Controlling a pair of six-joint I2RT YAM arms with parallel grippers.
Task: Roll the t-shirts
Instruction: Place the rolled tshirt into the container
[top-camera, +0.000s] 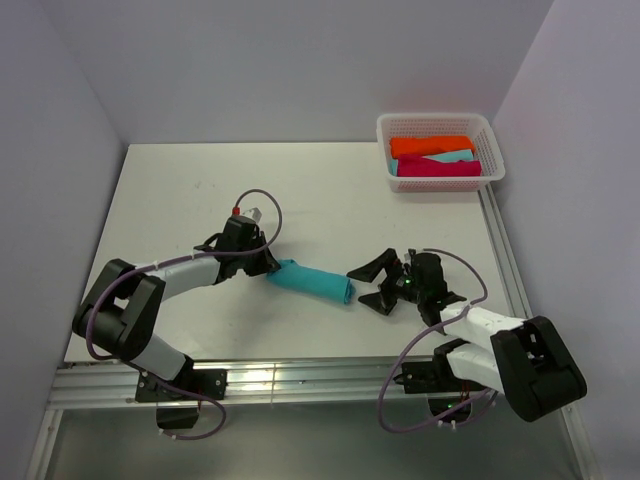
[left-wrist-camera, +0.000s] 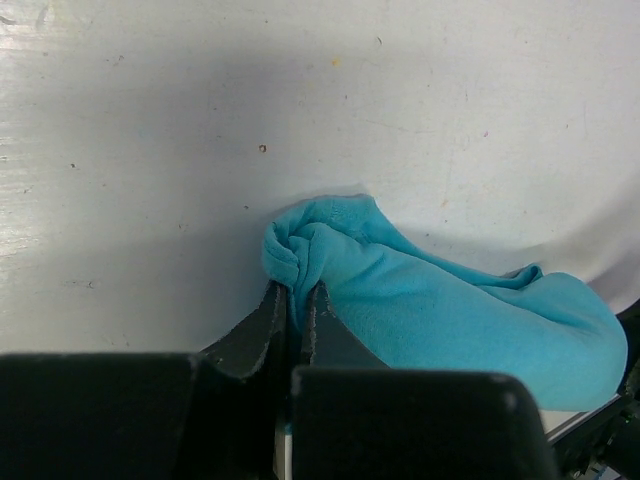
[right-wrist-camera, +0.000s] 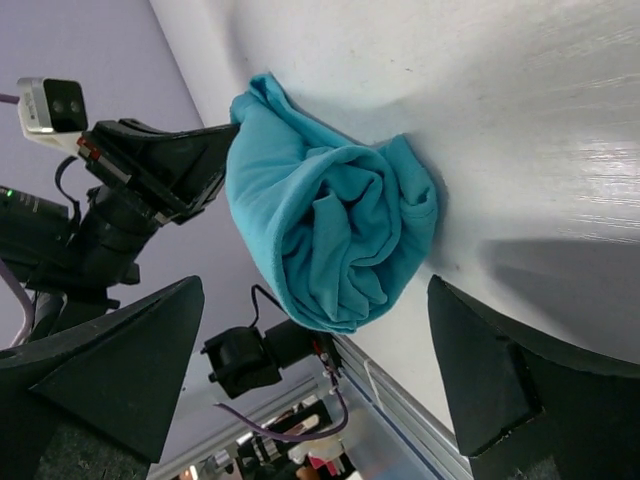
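Your turquoise t-shirt (top-camera: 312, 282) lay as a tight, sausage-shaped roll on the worktop (top-camera: 200, 200), well apart from the white basket (top-camera: 445, 184). It sat on the arm-base side of the basket and off to its left. In the right wrist view the coiled layers showed plainly at the roll's open end, so I judged the rolling of this shirt to be all but done.

Your left hand (top-camera: 268, 262) was pressed together on a fold of cloth at the end of the roll farther from the basket. The pinch sat low, right against the worktop. It probably served as an anchor, so the coil could not spring loose or slide.

Your right hand (top-camera: 372, 286) stood wide apart at the roll's other end, the one on the basket's side. One finger sat to either side of the coil's face and touched nothing. Held that way, it looked ready either to close around the roll or to back off.

Inside the basket an orange tee (top-camera: 430, 145), a pale turquoise tee (top-camera: 455, 157) and a magenta tee (top-camera: 438, 168) lay rolled side by side. That suggested the basket was where this one belonged next. A lift by the pinched end alone could let the roll unwind.
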